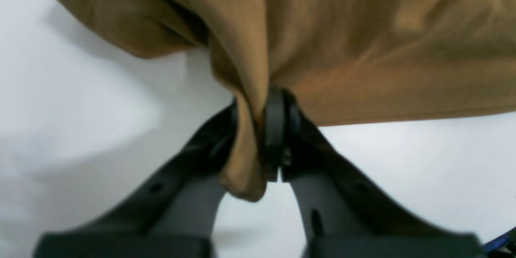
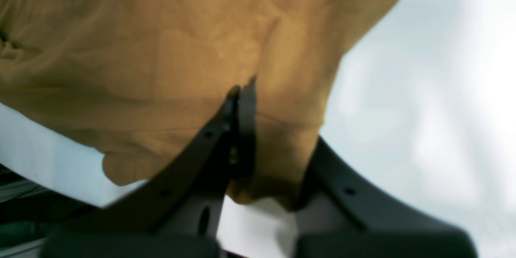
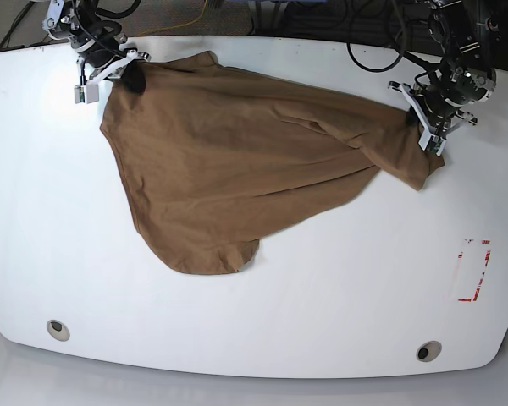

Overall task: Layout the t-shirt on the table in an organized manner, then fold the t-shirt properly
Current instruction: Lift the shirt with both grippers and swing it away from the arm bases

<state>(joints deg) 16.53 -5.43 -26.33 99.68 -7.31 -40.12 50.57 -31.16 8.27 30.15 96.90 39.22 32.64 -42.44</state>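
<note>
The tan-brown t-shirt (image 3: 237,161) lies spread and wrinkled across the back half of the white table (image 3: 322,288), stretched between my two grippers. In the base view my left gripper (image 3: 422,127) is at the right, shut on the shirt's right end. The left wrist view shows its fingers (image 1: 274,129) pinching a bunched fold of t-shirt (image 1: 363,48) above the table (image 1: 60,109). My right gripper (image 3: 125,76) is at the back left corner, shut on the shirt's edge. In the right wrist view its gripper (image 2: 242,92) clamps the t-shirt (image 2: 161,48), with a flap hanging between the fingers.
A red dashed rectangle (image 3: 474,271) is marked near the right edge. Two round grey holes (image 3: 57,329) (image 3: 428,350) sit near the front edge. Dark cables (image 3: 372,38) run behind the table's back edge.
</note>
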